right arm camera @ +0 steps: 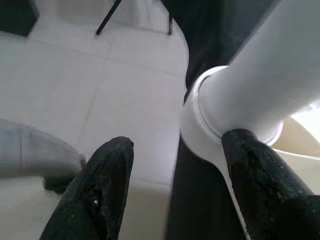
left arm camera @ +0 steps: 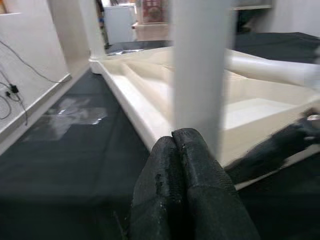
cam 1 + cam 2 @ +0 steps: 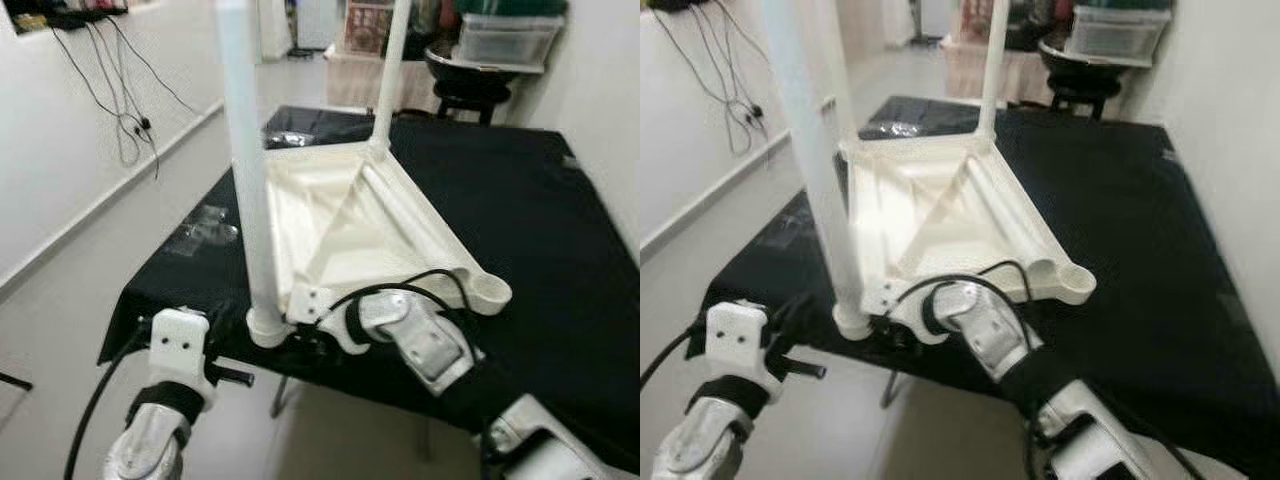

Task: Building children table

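An upturned white plastic children's table top (image 3: 350,220) is lying on a black-covered work table (image 3: 540,250), its near corner hanging just over the front edge, as a humanoid robot is working at fitting the legs. Three white legs are already standing up from it: the near leg (image 3: 248,180) rising from the socket at the front corner, and two far legs (image 3: 390,75) at the back corners, while the socket (image 3: 487,290) at the right-hand corner is sitting open and waiting. The right gripper (image 1: 172,165) is reaching in at the base of the near leg, its two black fingers spread wide, one finger (image 1: 260,180) touching the socket collar and the other out over the floor, gripping nothing. The left gripper (image 2: 185,175) is hovering just in front of the same leg, its fingers pressed together and empty. By the look of it, the moulded top and hollow tube legs are light and stiff, with a smooth, glossy skin that is likely to be slippery under rubber pads; the ribbed underside suggests it will keep its shape when pressed. The surest hold on a leg appears to be low on the shaft, just above the collar, where a squeeze will not tip it, and the top is probably best steadied by its thick rim beside a socket. A clear plastic bag (image 3: 205,232) is lying on the cloth to the left, and cables (image 3: 125,110) are hanging on the wall.
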